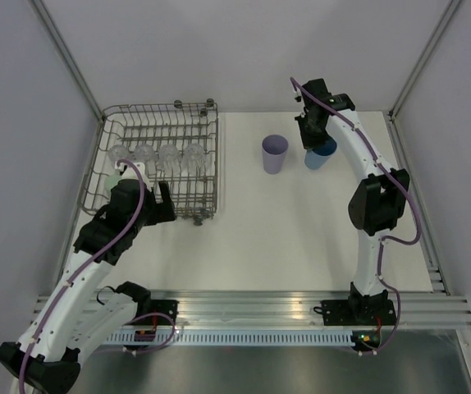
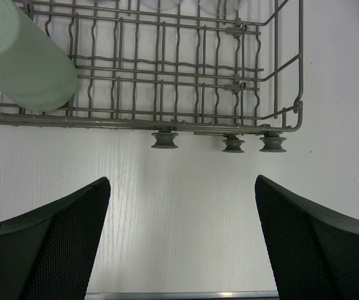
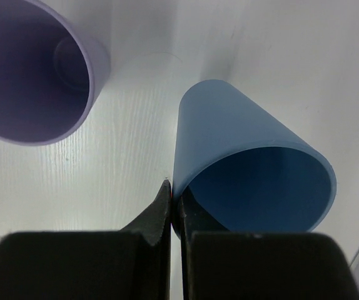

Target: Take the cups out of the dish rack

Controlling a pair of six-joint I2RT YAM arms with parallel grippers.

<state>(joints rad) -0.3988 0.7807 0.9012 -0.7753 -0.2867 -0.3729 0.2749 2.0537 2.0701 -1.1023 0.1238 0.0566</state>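
**Hidden or cut off.** In the top view, the left arm covers the lower-left part of the rectangular grey wire dish rack (image 1: 194,123). The green opaque plastic tumbler (image 2: 23,56) is clear only in the left wrist view, cut off at the upper left corner. The four clear transparent tumblers (image 1: 145,154) show there only as slivers on the top edge. The right gripper (image 3: 173,206) hides the far side of the blue opaque plastic tumbler (image 3: 254,169) from above, so we cannot tell whether its base sits flat.

**Orientation.**
- The clear tumblers stand in a row across the middle of the rack, long axes vertical.
- The green tumbler lies inside the rack, its axis slanting from upper left down toward the near rail.
- The lilac opaque plastic tumbler (image 1: 274,153) stands upright, mouth up, on the white table (image 1: 301,246).
- The blue tumbler is just right of it, apart, mouth toward the wrist camera.

**Jaws.**
- The left gripper (image 2: 182,244) is spread wide over bare table before the rack's near rail.
- The right gripper's jaws are pressed together, pinching the blue tumbler's rim wall.

**Clearance.** Open table lies between rack and lilac tumbler, and below both free tumblers. The table's far edge runs near them.
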